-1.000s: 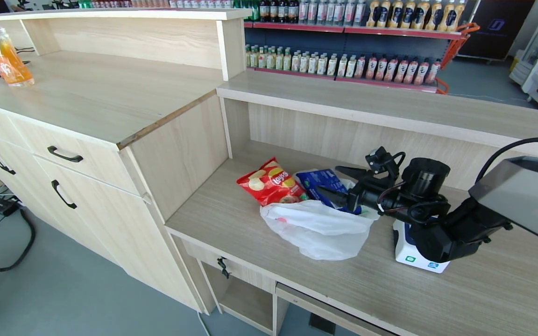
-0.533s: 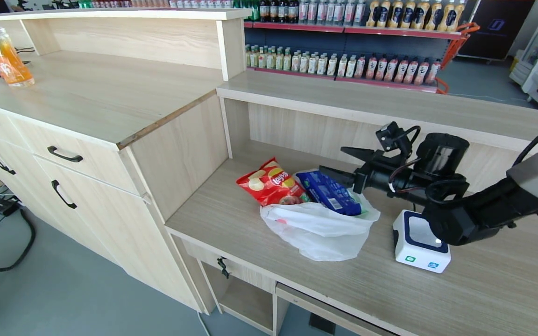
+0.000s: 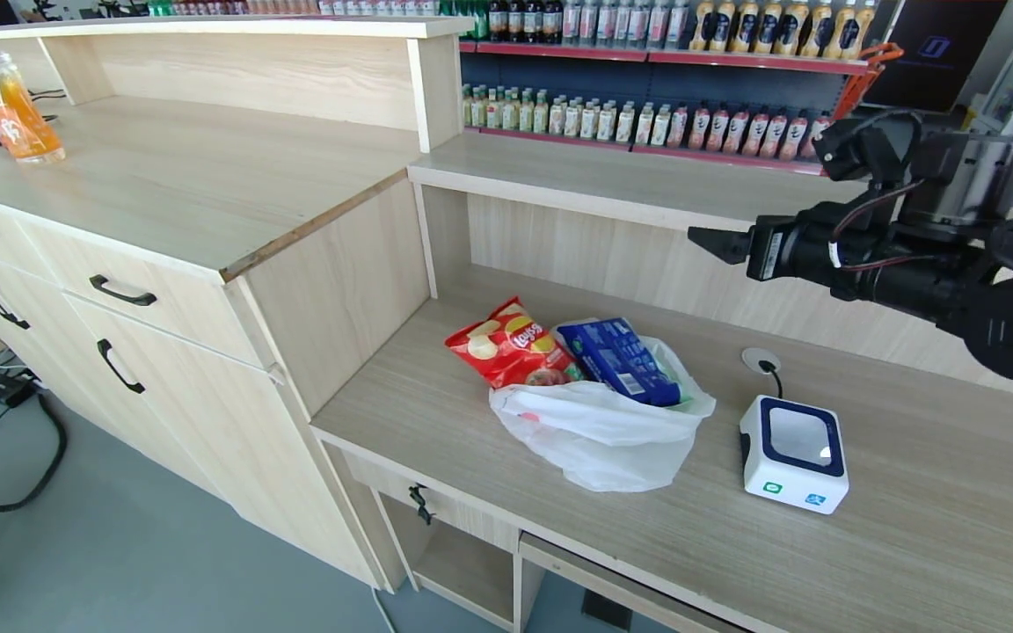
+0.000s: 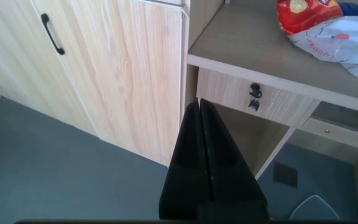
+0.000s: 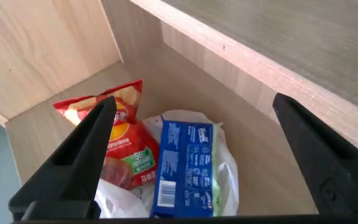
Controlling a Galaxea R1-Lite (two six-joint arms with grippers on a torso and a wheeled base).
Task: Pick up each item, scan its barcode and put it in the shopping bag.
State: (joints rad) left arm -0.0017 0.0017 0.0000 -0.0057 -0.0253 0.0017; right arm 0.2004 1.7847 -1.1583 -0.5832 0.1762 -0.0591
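Lower counter [image 3: 911,545], light wood. White shopping bag [image 3: 599,435] lies slumped on it, mouth toward the back wall. Blue pack [image 3: 619,360] sits in the bag's mouth, one end poking out, barcode face up. Red chip bag [image 3: 506,343] lies just beside the blue pack on the robot's left, touching it, its near end tucked under the bag's rim; how far in it goes, cannot tell. Scanner [image 3: 794,453], a white box with a dark-rimmed window, stands on the counter to the robot's right of the bag, near but apart, its cable running to a grommet [image 3: 761,359] behind it. Right gripper [image 3: 709,246] hangs in the air well above the counter, level with the upper ledge, up and to the right of the bag, pointing toward it; from its wrist camera the fingers [image 5: 82,155] are spread wide with nothing between them, the blue pack and chips below. Left gripper [image 4: 199,106] is up high in front of the cabinet, over grey floor, fingers pressed together, empty. Orange drink bottle [image 3: 5,97] stands on the higher counter, far left.
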